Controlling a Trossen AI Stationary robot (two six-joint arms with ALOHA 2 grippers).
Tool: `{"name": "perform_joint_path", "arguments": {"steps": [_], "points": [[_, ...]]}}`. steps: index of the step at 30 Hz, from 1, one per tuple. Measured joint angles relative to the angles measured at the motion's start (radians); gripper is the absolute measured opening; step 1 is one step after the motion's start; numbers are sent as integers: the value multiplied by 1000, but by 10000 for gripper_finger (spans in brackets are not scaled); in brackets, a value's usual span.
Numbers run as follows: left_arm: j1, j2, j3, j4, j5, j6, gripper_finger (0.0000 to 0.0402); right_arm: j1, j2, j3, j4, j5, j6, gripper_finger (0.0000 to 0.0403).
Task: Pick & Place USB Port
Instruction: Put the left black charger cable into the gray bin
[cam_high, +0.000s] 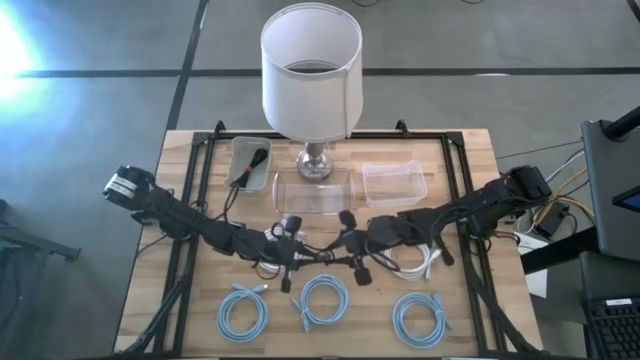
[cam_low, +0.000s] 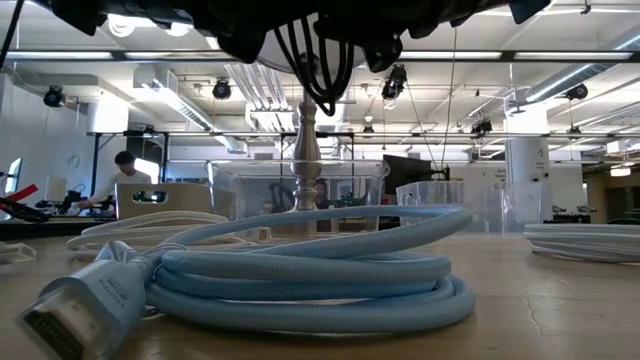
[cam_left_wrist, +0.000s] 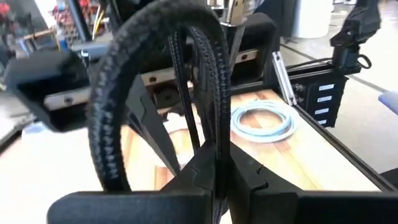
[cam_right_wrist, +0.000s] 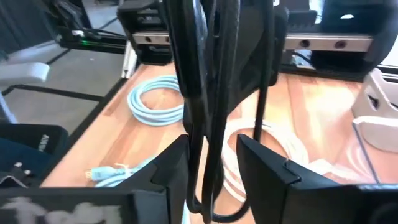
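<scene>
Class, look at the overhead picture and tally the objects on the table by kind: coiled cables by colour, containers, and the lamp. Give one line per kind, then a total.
Light blue coiled cables: 3
Black cable held between the grippers: 1
White cables: 2
Clear containers: 2
Grey tray: 1
Lamp: 1
Total: 10

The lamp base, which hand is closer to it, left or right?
Left, narrowly. The left hand is below the lamp base, slightly to its left; the right hand sits a bit farther, below and to its right.
</scene>
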Motion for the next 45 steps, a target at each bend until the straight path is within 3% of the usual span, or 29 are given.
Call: {"name": "perform_joint_path", "arguments": {"steps": [5,12,18,25,29,35,45], "points": [[-7,-1,0,-21,-17,-41,17,3,-13,0,-70,81,1,155],[-9,-3,-1,-90,-179,-46,18,2,-14,0,-113,85,2,170],[-9,-8,-1,-99,-197,-48,18,3,-14,0,-173,110,2,177],[-9,-48,-2,-139,-326,-38,19,4,-14,0,-233,134,6,176],[-11,-102,-2,-184,-335,-79,19,4,-12,0,-238,151,27,177],[-15,-226,20,-426,-431,-137,19,4,-11,-1,-258,152,63,177],[0,-437,40,-1001,-781,-467,19,5,-9,-1,-258,151,65,177]]}}
